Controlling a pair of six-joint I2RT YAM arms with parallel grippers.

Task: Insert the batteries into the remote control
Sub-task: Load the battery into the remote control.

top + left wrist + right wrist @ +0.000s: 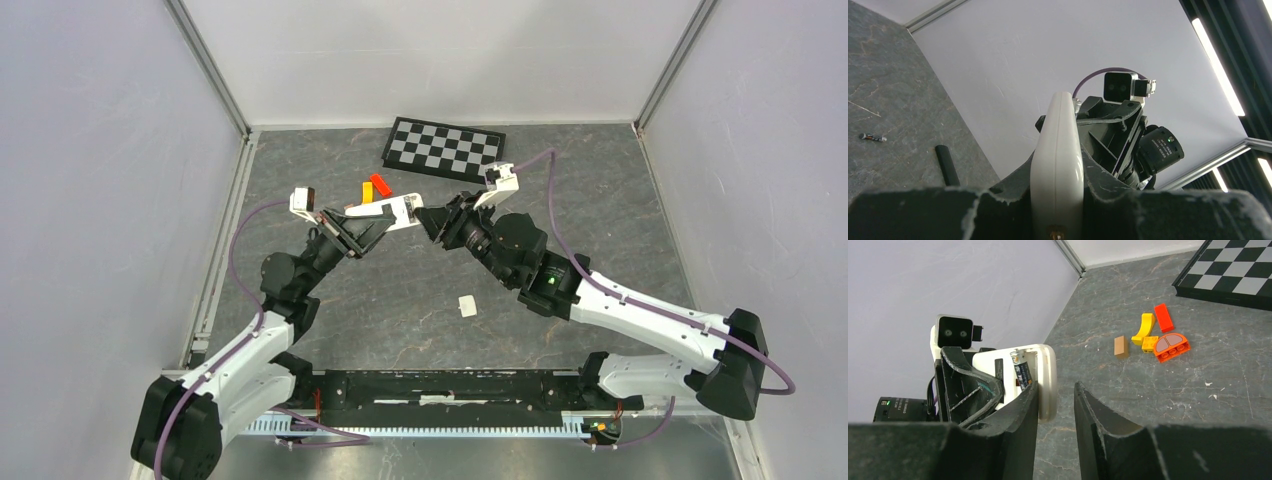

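The remote [402,212] is held off the table [600,200], about mid-table between the two arms. In the top view its long axis runs roughly left to right, and its free end points at the right gripper [432,221]. It is a slim white body with rounded edges. From the left wrist it shows edge-on as a narrow glossy strip reaching away from the camera. From the right wrist its back shows an uncovered compartment [1023,371] near the free end. One battery [1021,373] sits in the compartment, dark blue with a silvery cap at its upper end in that view. A loose battery [872,137], tiny and dark, lies on the table well to the left of the remote in the left wrist view. The left gripper [384,220] is clamped on the remote's flat faces at its near end, one finger on each face. Its arm rises from the base, bent at the elbow and reaching inward to the right. The right arm stretches from its base across to the left, with its wrist turned toward the remote's end. Its jaws stand moderately apart with nothing between them, and one fingertip [1029,396] is just beside the remote's end. A small white piece [467,305] lies on the table nearer the bases.
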